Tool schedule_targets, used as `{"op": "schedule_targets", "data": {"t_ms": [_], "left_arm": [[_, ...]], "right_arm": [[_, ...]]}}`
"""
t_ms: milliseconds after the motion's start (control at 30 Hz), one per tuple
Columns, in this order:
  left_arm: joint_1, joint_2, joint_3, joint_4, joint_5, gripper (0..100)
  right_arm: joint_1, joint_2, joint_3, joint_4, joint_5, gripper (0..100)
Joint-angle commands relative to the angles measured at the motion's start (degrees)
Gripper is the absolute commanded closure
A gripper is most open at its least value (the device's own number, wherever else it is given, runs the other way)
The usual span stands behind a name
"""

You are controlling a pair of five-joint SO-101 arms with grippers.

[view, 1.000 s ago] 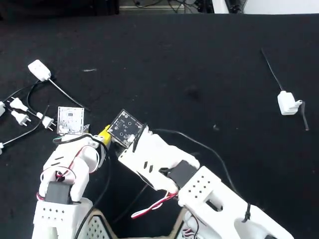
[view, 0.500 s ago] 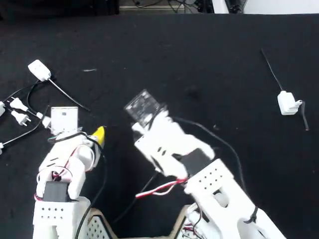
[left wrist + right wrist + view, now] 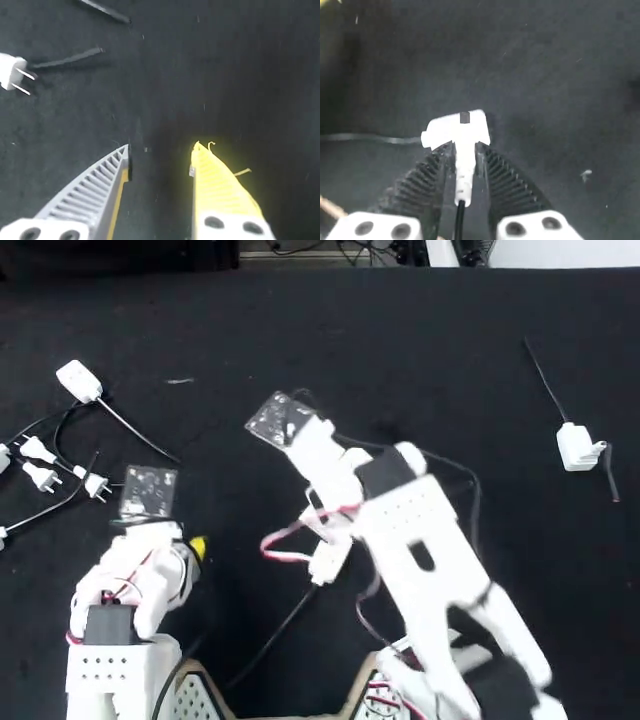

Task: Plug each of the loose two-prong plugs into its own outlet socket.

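Black bench (image 3: 560, 60): right gripper (image 3: 464, 150) fingers pinch a white corded connector (image 3: 455, 127) by the neck, already seated in a white outlet socket; left gripper (image 3: 160, 150) fingers spread, loose plug (image 3: 10, 75) beyond.

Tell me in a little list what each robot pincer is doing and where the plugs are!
right pincer: shut on a white plug with a black cord
left pincer: open, holding nothing, over the table
loose plugs: lying on the table, out to the left of the left pincer
white block: alone at the table's far right
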Motion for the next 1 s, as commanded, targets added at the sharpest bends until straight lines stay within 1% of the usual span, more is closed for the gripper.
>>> {"op": "schedule_targets", "data": {"t_ms": [0,167,400,500,633,967], "left_arm": [[-0.22,-0.53,2.68,1.14,-4.22,80],[0.04,-0.53,3.56,0.18,-3.25,80],[0.04,-0.53,3.82,0.0,-3.25,80],[-0.13,-0.53,3.82,0.0,-3.25,80],[-0.31,-0.53,3.82,0.0,-3.25,80],[-0.22,-0.53,3.82,0.0,-3.25,80]], "right_arm": [[0.97,8.13,-7.34,3.43,4.13,98.8],[0.97,14.81,-10.42,7.47,7.74,98.8],[0.97,21.23,-18.86,14.42,8.44,98.8],[0.97,24.04,-21.23,16.44,12.22,98.8],[0.97,26.95,-22.46,16.88,15.65,98.8],[1.05,33.19,-22.46,14.95,16.0,98.8]]}}
